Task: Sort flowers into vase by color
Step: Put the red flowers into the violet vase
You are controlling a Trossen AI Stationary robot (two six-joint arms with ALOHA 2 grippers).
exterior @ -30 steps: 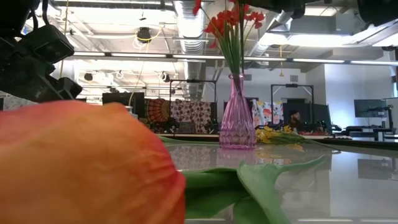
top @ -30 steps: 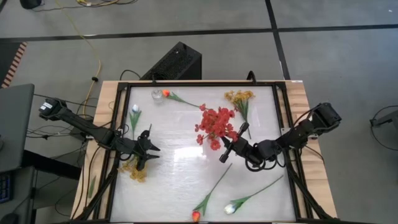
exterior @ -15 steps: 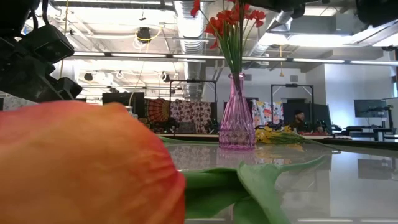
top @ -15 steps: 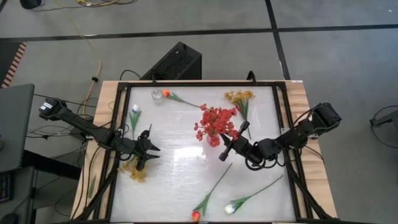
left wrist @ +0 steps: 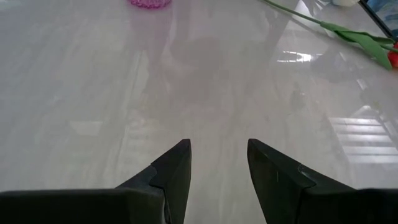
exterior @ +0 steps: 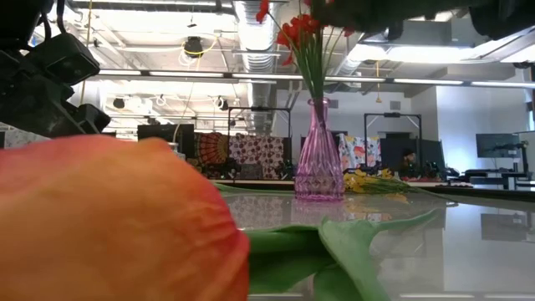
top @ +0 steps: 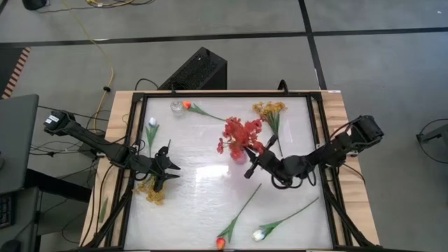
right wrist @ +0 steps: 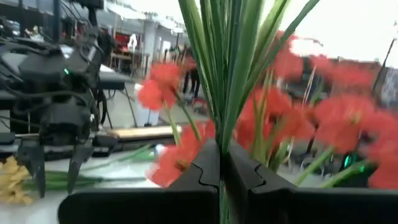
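Observation:
A bunch of red sprays (top: pixel 238 133) stands with its green stalks in the pink glass vase (exterior: pixel 318 159) at the table's middle. My right gripper (top: pixel 249 168) is shut on those stalks above the vase's neck; the right wrist view shows blossoms (right wrist: pixel 292 118) beyond the fingers. My left gripper (top: pixel 168 166) hovers open near the table's left edge, beside a yellow spray (top: pixel 150 190) lying flat. An orange tulip (exterior: pixel 109 217) lies close to the low camera. My right gripper pinches the bundle of green stalks (right wrist: pixel 219 134) between its two fingers, below the red blossoms. The fingers (right wrist: pixel 202 168) come roughly level from the table's right side and lie across the stalks. The stalks stand nearly upright, their lower ends inside the vase's neck (exterior: pixel 317 104).
Loose stems lie around: an orange tulip (top: pixel 187 105) by a small clear cup (top: pixel 177 106) at the far edge, a white tulip (top: pixel 152 124) on the left, a yellow spray (top: pixel 269 110) far right, an orange tulip (top: pixel 221 241) and a white tulip (top: pixel 259 234) near the front.
My right gripper has moved a little toward the table's left and far side, staying shut on the stalks. The red blossoms have swung the same way, and the stalks' tops have leaned left while their lower ends stayed in the vase.

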